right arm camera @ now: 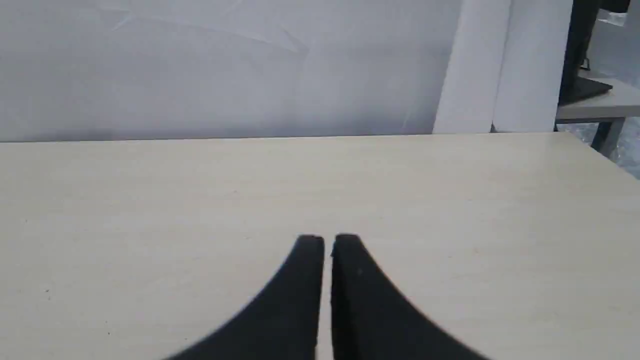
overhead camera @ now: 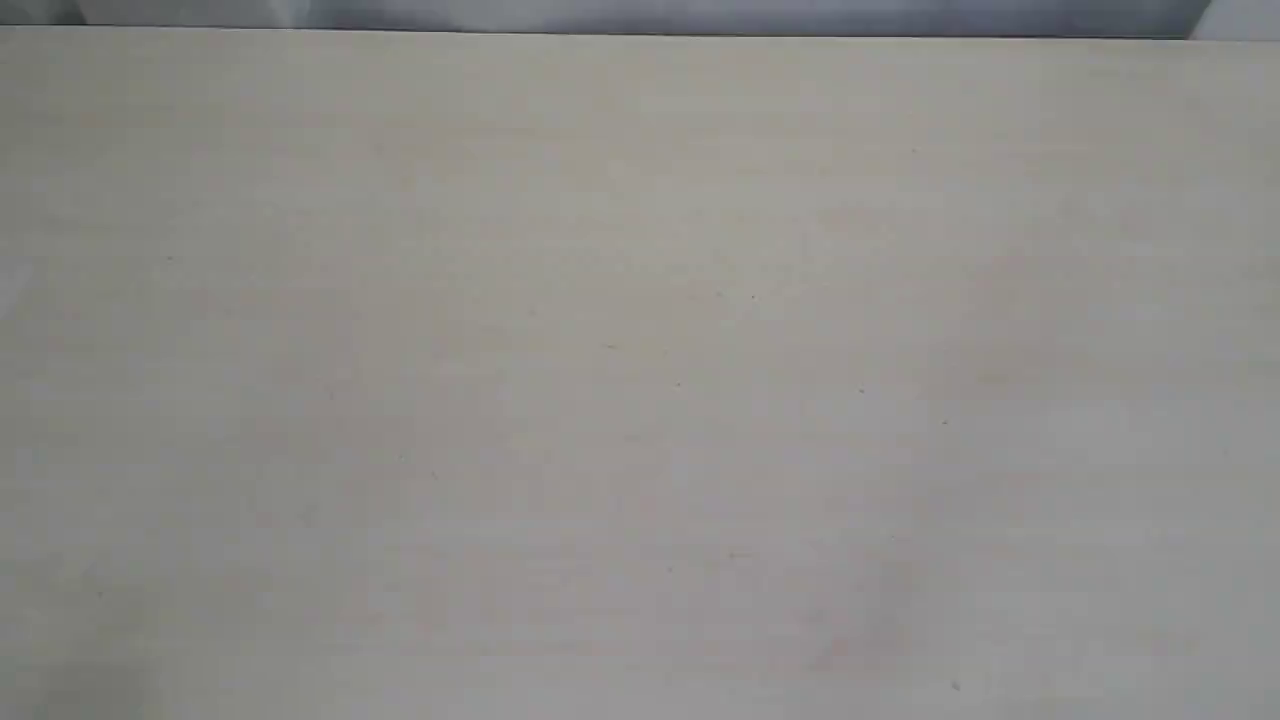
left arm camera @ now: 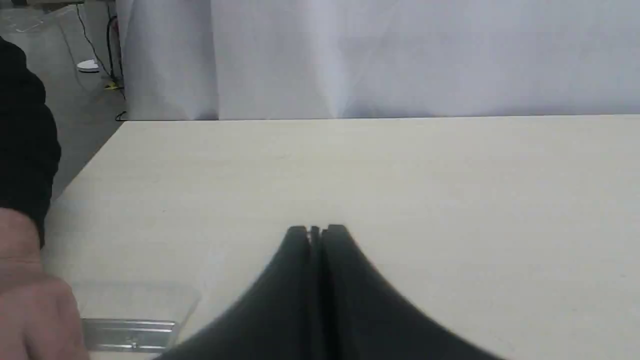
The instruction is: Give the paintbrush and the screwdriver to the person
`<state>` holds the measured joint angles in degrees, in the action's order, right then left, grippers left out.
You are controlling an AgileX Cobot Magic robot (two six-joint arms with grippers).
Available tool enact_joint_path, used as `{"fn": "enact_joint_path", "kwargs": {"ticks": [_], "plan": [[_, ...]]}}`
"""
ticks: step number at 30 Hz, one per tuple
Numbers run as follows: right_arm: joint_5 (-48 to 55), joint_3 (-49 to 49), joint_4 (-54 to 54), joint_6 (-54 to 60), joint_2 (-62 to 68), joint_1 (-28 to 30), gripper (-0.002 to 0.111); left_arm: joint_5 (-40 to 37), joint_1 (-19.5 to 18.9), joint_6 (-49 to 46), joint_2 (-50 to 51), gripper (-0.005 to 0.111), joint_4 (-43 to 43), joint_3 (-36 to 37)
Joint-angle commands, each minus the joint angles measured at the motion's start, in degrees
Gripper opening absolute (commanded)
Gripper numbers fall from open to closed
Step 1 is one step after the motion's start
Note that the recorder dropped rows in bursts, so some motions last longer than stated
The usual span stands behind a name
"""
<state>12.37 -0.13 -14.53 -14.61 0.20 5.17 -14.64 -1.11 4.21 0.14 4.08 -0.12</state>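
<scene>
On the left arm's side, by the table edge: a bare hand [left arm camera: 30,310] below a dark sleeve [left arm camera: 20,130], lying on or just over the paintbrush [left arm camera: 129,334], perhaps setting it out for pickup, perhaps taking it; cannot tell which. Of the brush, only a bright flat metal band and pale, soft, wide bristles in sight, the handle presumably hidden under the hand. Near it, the left gripper [left arm camera: 315,231]: smooth black curved fingers pressed together, gripping nothing, well above the table [overhead camera: 640,360], a matte, pale wood-grain top. Farther right, the right gripper [right arm camera: 328,240]: same tapered black fingers, all but closed with a thin slit between, likewise empty. No screwdriver in any view. Behind, creased white cloth [right arm camera: 200,65].
</scene>
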Motion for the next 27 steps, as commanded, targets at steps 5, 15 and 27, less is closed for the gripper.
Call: {"fn": "enact_joint_path", "kwargs": {"ticks": [5,15,27], "plan": [[-0.3,0.1,10.7,12.4,-0.2,0.0,0.004,0.3,0.5,0.1,-0.1,0.000,-0.2,0.1],[0.1,0.1,10.9,12.5,-0.2,0.0,0.004,0.5,0.5,0.1,-0.1,0.000,-0.1,0.1],[3.0,0.1,12.3,14.2,-0.2,0.0,0.004,0.5,0.5,0.1,-0.1,0.000,-0.1,0.1]]}}
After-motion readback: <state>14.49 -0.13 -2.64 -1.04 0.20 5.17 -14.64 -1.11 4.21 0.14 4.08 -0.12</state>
